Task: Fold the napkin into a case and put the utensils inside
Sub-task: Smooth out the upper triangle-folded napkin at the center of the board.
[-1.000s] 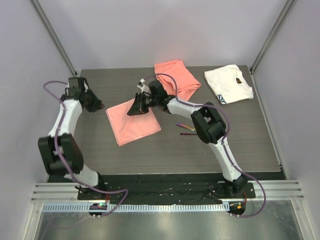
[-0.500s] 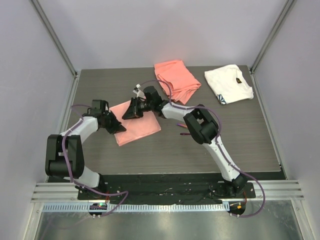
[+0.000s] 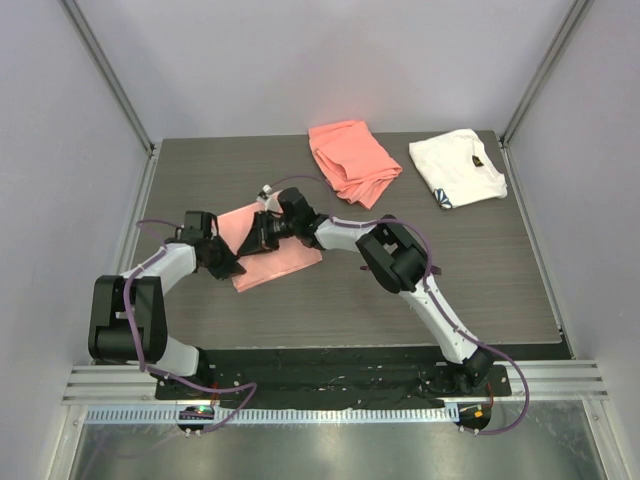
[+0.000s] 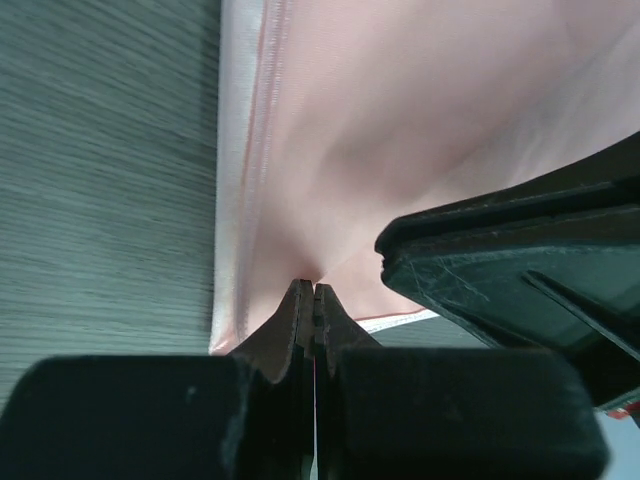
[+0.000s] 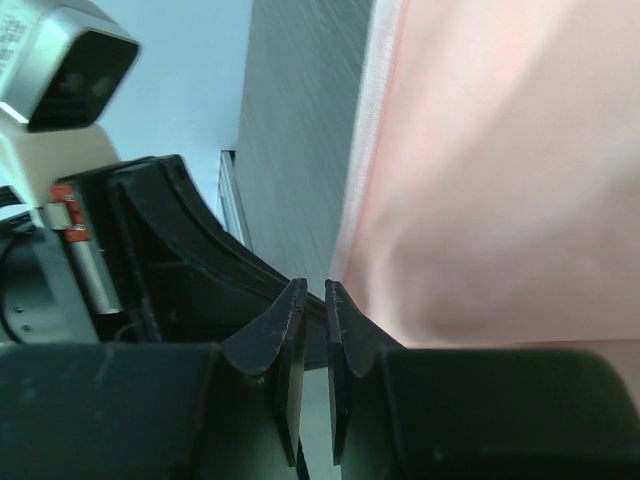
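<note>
The glossy pale-pink napkin [image 3: 287, 257] lies flat on the dark table [image 3: 480, 280], left of centre. My left gripper [image 3: 232, 268] is at its near-left edge. In the left wrist view that gripper [image 4: 308, 285] is shut on the napkin [image 4: 400, 130], and the cloth puckers into the fingertips. My right gripper [image 3: 258, 238] hangs low over the napkin's left part, close to the left one. In the right wrist view the right gripper [image 5: 312, 287] shows a narrow gap with nothing in it, and the napkin's [image 5: 520, 180] hem lies just beside one finger. No case shows. The utensils are hidden, with my right arm lying over the table's middle.
A thicker coral-orange cloth [image 3: 352, 160] lies bunched at the back centre. A white cloth with a dark mark [image 3: 457, 168] lies at the back right. Grey walls close the table in on three sides. The two grippers nearly touch.
My left arm swung in from the far left to the napkin's near-left edge and shut on it. My right gripper slid left and lower over the napkin, its jaws narrowing.
</note>
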`<action>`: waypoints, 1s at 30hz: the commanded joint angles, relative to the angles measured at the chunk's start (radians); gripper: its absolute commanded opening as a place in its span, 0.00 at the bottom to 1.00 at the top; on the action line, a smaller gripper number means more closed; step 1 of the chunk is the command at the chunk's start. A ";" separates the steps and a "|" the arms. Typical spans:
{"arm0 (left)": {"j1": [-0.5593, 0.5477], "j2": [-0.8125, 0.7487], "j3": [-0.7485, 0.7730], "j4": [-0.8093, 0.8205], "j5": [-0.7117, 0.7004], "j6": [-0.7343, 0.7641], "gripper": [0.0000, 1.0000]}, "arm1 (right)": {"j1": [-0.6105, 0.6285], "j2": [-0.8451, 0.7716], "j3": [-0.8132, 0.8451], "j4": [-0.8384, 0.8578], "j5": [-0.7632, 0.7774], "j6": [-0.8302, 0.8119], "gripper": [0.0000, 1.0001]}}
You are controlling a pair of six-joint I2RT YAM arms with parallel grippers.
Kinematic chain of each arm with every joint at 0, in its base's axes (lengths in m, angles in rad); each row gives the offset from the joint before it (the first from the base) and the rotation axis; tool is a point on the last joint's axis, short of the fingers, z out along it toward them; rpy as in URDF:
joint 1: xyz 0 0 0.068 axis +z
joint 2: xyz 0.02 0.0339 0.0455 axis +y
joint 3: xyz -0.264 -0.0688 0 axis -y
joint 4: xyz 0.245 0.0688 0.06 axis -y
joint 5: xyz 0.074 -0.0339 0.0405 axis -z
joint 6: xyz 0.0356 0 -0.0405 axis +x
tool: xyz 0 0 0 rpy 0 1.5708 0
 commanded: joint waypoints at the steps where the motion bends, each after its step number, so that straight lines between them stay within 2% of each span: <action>1: 0.002 -0.015 -0.010 -0.001 -0.060 -0.017 0.00 | -0.002 0.026 0.023 0.045 -0.010 0.007 0.19; 4: 0.002 0.008 -0.016 0.005 -0.056 -0.020 0.00 | -0.008 0.050 0.039 0.032 -0.002 -0.005 0.20; 8: 0.002 0.005 -0.046 0.038 -0.050 -0.038 0.00 | -0.033 0.060 0.032 0.035 0.003 -0.011 0.32; 11: 0.002 -0.015 -0.086 0.068 -0.048 -0.064 0.11 | -0.057 0.066 0.031 0.028 0.006 -0.025 0.41; 15: 0.003 -0.021 -0.117 0.071 -0.056 -0.083 0.34 | -0.093 0.074 0.046 0.013 0.009 -0.037 0.52; 18: 0.005 0.008 -0.116 0.055 -0.062 -0.078 0.45 | -0.119 0.086 0.071 -0.011 0.015 -0.054 0.61; 23: 0.005 -0.002 -0.166 0.088 -0.050 -0.097 0.55 | -0.177 0.129 0.132 -0.021 0.021 -0.074 0.78; 24: 0.006 -0.008 -0.175 0.094 -0.048 -0.098 0.58 | -0.182 0.138 0.150 -0.030 0.023 -0.082 0.79; 25: 0.008 -0.018 -0.192 0.105 -0.042 -0.097 0.60 | -0.209 0.196 0.242 -0.090 0.018 -0.108 0.81; 30: 0.010 -0.031 -0.220 0.130 -0.031 -0.109 0.63 | -0.249 0.275 0.371 -0.127 0.012 -0.111 0.82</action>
